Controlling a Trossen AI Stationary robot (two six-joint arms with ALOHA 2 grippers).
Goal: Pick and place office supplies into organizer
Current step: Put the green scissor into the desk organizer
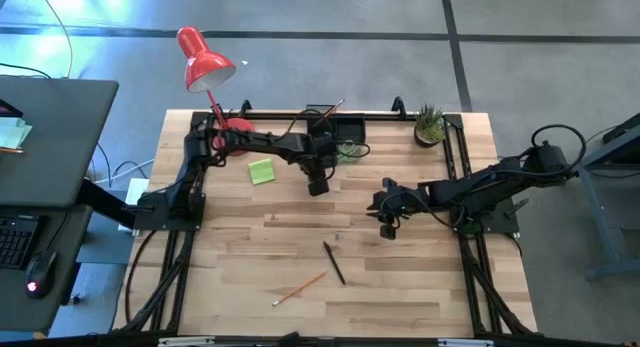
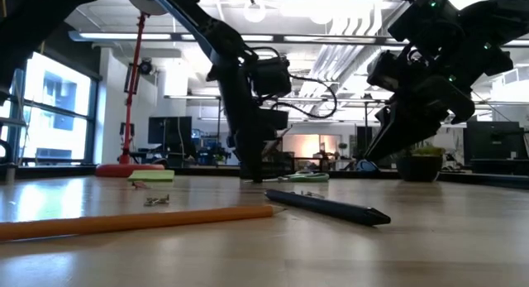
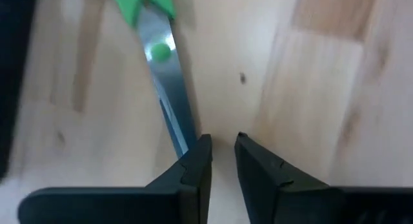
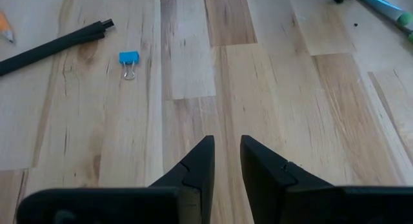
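Observation:
The black organizer (image 1: pixel 345 129) sits at the table's far edge. The green-handled scissors (image 3: pixel 161 75) lie just in front of it, blades pointing toward my left gripper (image 3: pixel 222 153). That gripper is low over the table with its fingers shut, and the blade tip runs behind one finger. The lime sticky-note pad (image 1: pixel 261 171) lies flat to its left. A dark pen (image 1: pixel 333 262) and an orange pencil (image 1: pixel 300 287) lie near the front. My right gripper (image 4: pixel 226 156) hovers shut over bare wood at centre right (image 1: pixel 388 222). My left gripper points down with shut fingers at the scissors' blade tip (image 3: pixel 182 143). The tip vanishes behind one finger (image 3: pixel 197 166). I cannot tell whether the finger touches the blade. The scissors lie flat on the table.
A red desk lamp (image 1: pixel 205 62) stands at the far left corner and a small potted plant (image 1: pixel 430 125) at the far right. A small blue binder clip (image 4: pixel 128 58) lies near the pen (image 4: pixel 55 46). Black rails edge both sides of the table.

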